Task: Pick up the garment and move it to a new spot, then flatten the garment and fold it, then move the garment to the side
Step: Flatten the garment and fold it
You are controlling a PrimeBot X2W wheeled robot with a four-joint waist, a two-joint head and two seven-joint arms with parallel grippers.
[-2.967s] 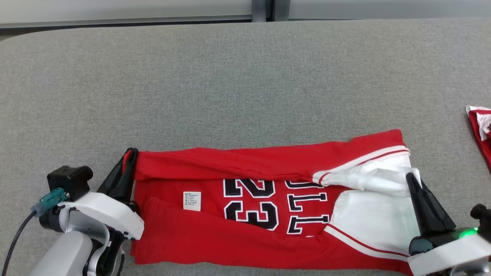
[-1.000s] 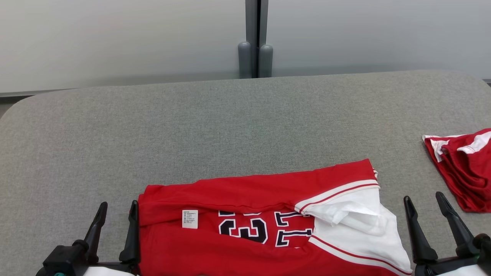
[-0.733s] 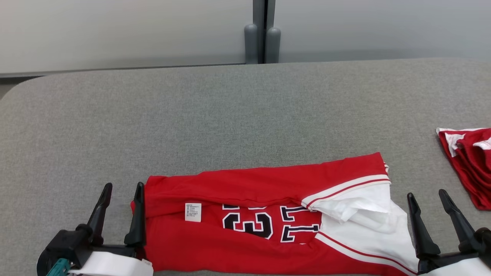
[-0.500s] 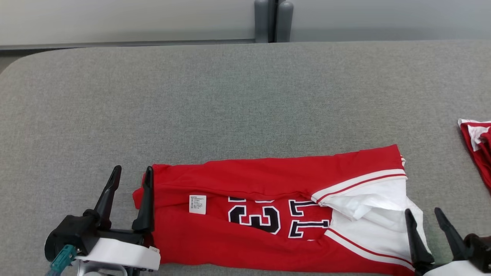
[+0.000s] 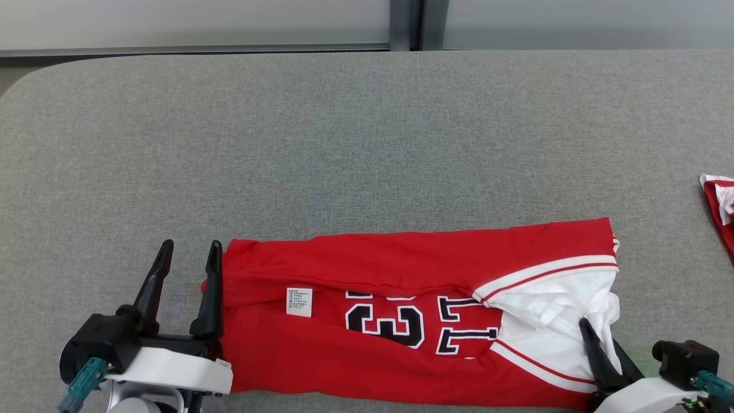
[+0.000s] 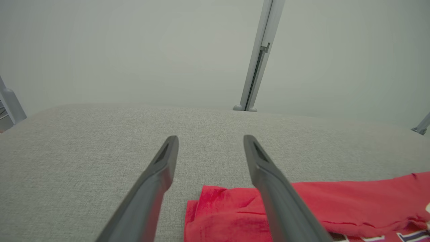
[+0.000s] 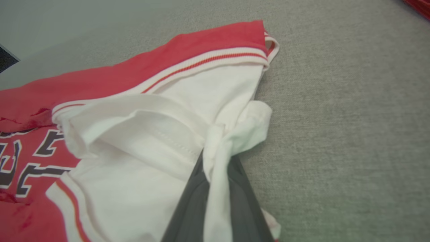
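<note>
The garment (image 5: pixel 401 338) lies as a long folded band; more folding seems left. The right fingers (image 7: pixel 188 208) pinch its white end; the left fingers (image 5: pixel 209 287) stand spread.

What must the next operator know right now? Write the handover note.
Left gripper: open, holding nothing, at the left end of the jersey.
Right gripper: shut on the jersey's white right end.
Done: the jersey lies on the grey table, its long sides folded in to a band.
Left: probably grip the left end, finish folding, then move it aside, perhaps by the other red garment.
</note>
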